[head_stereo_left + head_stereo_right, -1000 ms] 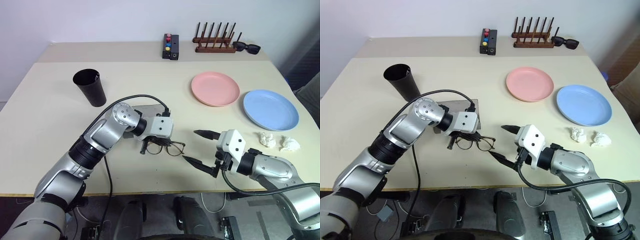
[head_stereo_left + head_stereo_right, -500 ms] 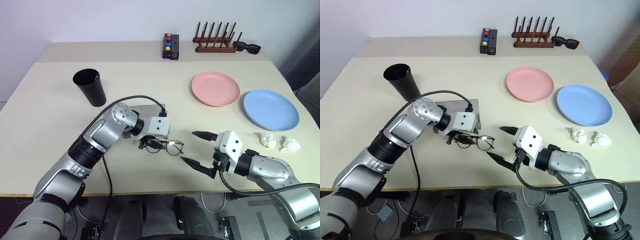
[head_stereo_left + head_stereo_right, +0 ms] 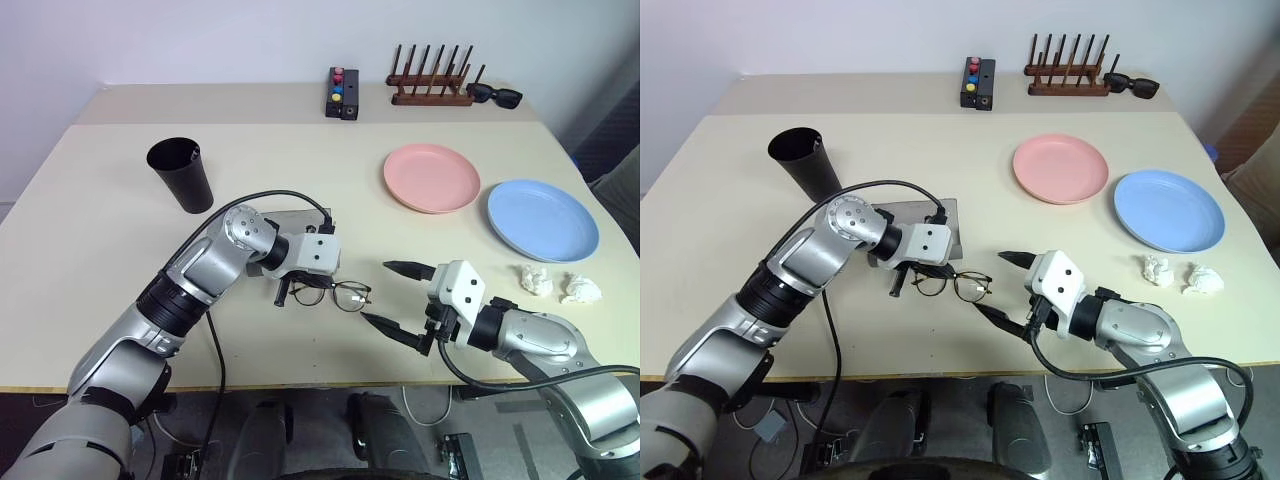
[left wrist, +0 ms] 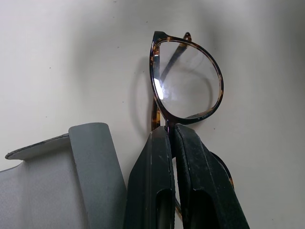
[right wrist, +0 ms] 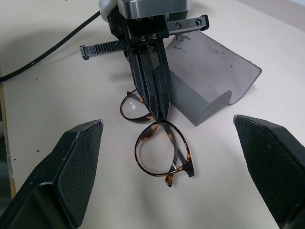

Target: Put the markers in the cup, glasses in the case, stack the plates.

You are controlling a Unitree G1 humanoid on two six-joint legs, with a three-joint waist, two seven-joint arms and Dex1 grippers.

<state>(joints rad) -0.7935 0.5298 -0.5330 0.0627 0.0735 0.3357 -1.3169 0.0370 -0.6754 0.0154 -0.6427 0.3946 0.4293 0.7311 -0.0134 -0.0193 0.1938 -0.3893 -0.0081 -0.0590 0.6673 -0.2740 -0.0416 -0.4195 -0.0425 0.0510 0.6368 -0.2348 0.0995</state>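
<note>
Across our beige surface [image 3: 100,200], left gripper [image 5: 155,112] pinches the glasses [image 4: 188,81] at the bridge beside the case [image 5: 209,83]; head views add pink and blue plates [image 3: 432,177], right gripper [image 3: 395,295] splayed.

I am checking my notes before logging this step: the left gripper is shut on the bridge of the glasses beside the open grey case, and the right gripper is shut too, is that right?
Not quite: the right gripper is open, its fingers spread wide, as the right wrist view shows. The left gripper is indeed shut on the bridge of the glasses beside the open grey case.
</note>
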